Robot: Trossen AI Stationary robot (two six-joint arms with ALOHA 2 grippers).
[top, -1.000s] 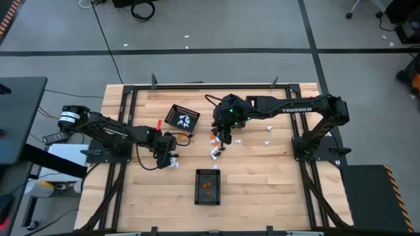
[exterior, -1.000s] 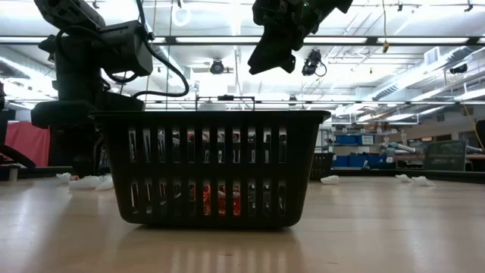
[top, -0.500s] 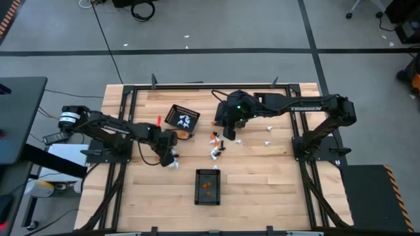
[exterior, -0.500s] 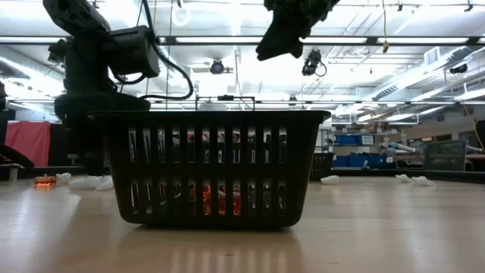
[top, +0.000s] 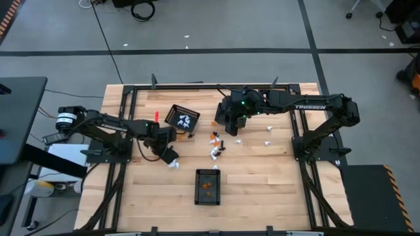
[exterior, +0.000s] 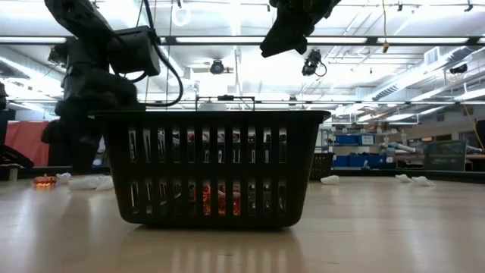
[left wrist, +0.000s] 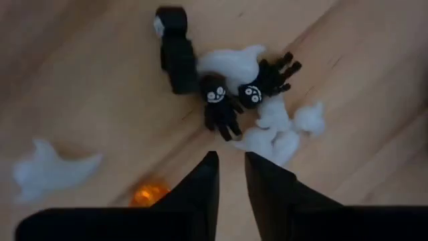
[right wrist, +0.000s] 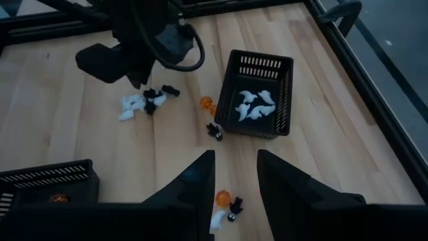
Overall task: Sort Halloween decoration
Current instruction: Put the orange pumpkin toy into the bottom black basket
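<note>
White ghosts (right wrist: 253, 105) lie heaped inside the tilted basket (right wrist: 286, 94) at the back of the table (top: 262, 177), five or so, all flat. Just outside it an orange pumpkin (right wrist: 208, 104) and a small black figure (right wrist: 215, 130) rest on the wood. Off to one side, a mixed cluster: two black figures with white faces (left wrist: 219, 107), limbs splayed, lying on top of white ghost shapes (left wrist: 277, 130) (a real tangle). A lone ghost (left wrist: 53, 169) lies apart, an orange pumpkin (left wrist: 147, 195) near it. More orange pieces (top: 207, 188) sit in the near basket (top: 208, 198). White bits (top: 268, 143) are scattered farther right.
</note>
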